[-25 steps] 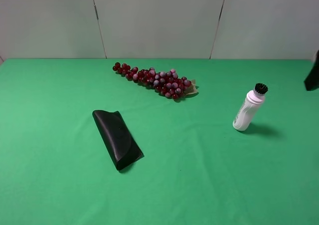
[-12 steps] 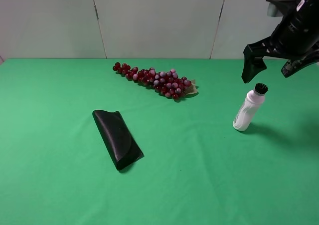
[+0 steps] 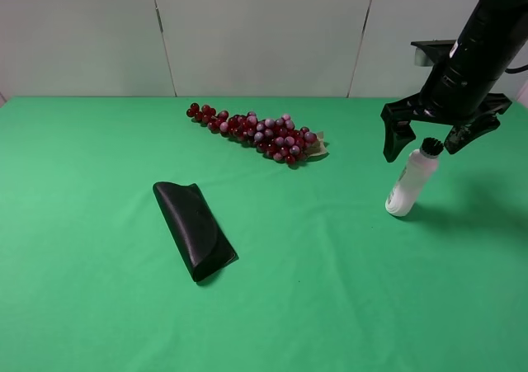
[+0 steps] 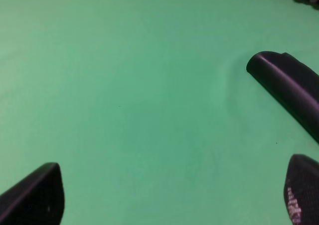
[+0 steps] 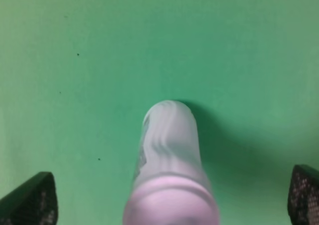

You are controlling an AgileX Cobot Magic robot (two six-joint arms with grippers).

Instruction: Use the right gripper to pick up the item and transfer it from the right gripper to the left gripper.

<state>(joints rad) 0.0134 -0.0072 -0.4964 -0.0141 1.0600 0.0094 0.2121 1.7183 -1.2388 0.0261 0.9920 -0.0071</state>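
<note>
Setting: green cloth worktop (image 3: 330,298), white panelled wall (image 3: 264,34) along the far side.

Task object: white plastic bottle (image 3: 410,184), standing on its base on the right half of the worktop, right of and nearer than the grapes, well apart from the other things.

Bottle details: wavy contoured body; black bristly cap (image 3: 431,147) on top; a pale pink collar (image 5: 172,205) just under the cap in the right wrist view.

Writing: grey print on the bottle's left side (image 3: 398,192); too small in the high view and too blurred in the wrist view to read. No brand legible.

Right hand (image 3: 422,148): pointing down over the bottle, jaws spread wide. One finger hangs left of the cap, the other right of it, tips about level with the cap. No contact visible; it grips nothing.

Left hand (image 4: 168,194): seen only by its own wrist camera. Fingers far apart, nothing between them, bare green cloth beneath.

Black folded case (image 3: 195,228): lying flat, left of centre, one end pointing to the near right. One end of it also shows in the left wrist view.

Red grape bunch (image 3: 257,133): far centre, lying on the cloth in a line slanting from far left to near right.
</note>
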